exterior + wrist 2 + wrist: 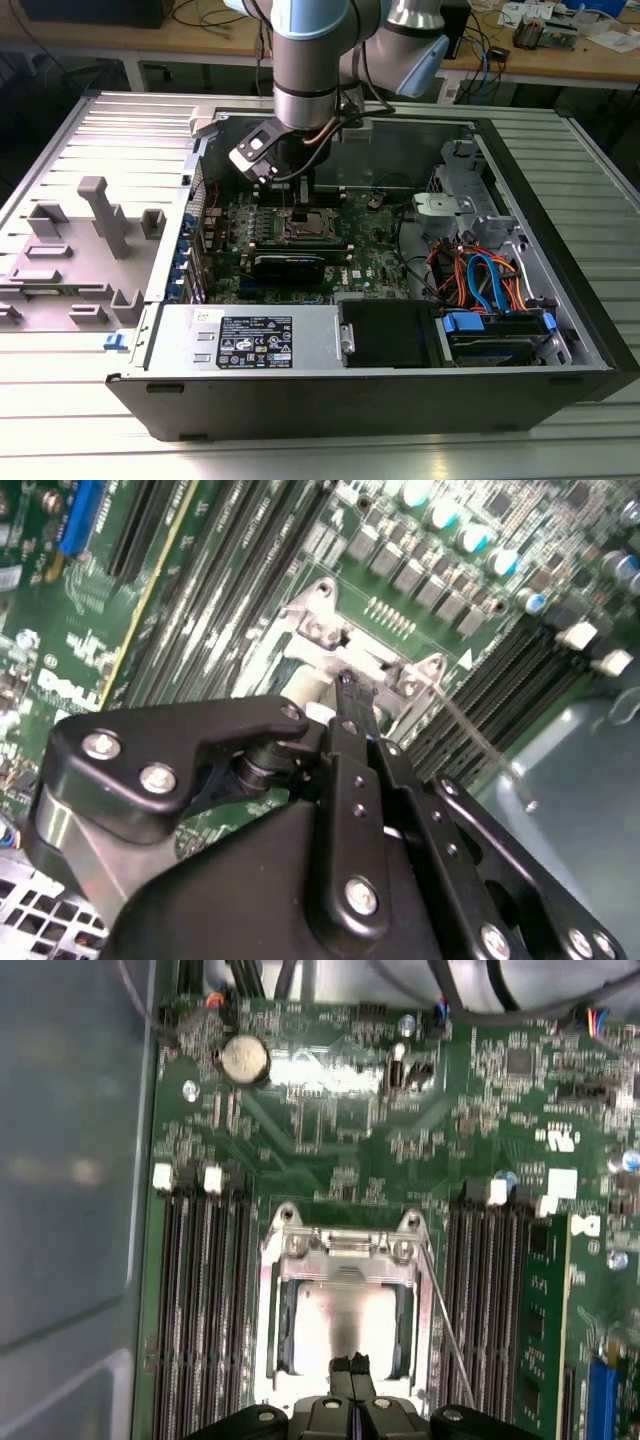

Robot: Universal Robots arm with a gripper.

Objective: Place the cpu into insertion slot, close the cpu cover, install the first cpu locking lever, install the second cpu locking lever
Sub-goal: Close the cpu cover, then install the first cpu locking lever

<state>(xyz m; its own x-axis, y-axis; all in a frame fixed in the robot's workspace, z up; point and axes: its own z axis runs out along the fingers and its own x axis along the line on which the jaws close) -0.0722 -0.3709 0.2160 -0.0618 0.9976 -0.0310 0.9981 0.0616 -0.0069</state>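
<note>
We found the gripper (350, 1363) clenched, its fingertips pressed together with nothing visible between them, directly over the cpu (345, 1320). We could not tell whether they touched the cpu. The cpu sat in the insertion slot (306, 228), toward the exterior view's left inside the computer case (420, 395). The cpu cover (340, 1258) lay flat around it. In both wrist views the gripper body hid one edge of the slot. We could not tell whether the thin locking lever (440, 1305) was latched.
</note>
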